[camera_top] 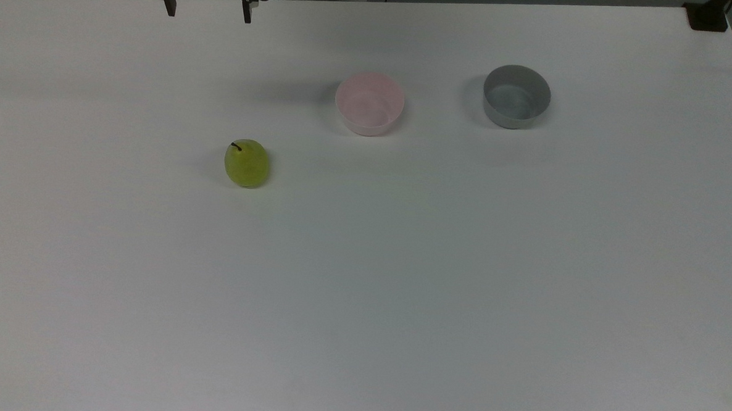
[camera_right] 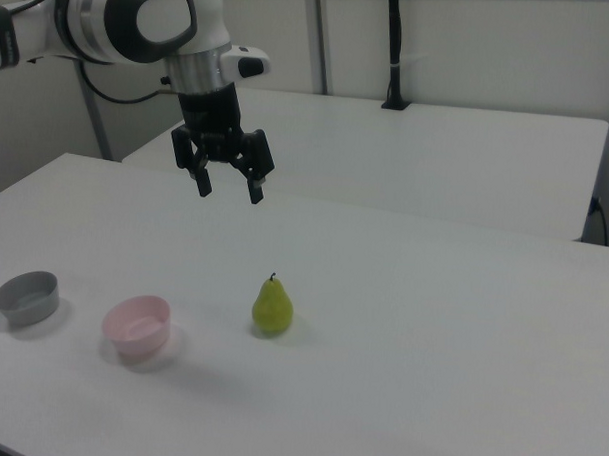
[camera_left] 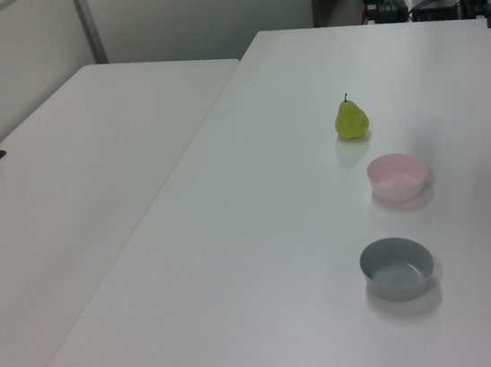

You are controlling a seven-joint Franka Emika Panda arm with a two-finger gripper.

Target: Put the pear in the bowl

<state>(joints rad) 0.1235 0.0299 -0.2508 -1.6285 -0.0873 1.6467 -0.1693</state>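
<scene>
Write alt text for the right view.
A robot arm's open tool hangs above a white table, up and to the left of a yellow-green pear standing upright. To the right view's left sit a pink bowl and a grey bowl.

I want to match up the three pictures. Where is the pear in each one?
Top view: the pear stands left of centre on the white table, to the lower left of the pink bowl.
Left view: the pear is right of centre, above the pink bowl.
Right view: the pear is near the middle, right of the pink bowl.
Shared landmark: the pink bowl, always between the pear and the grey bowl.
</scene>
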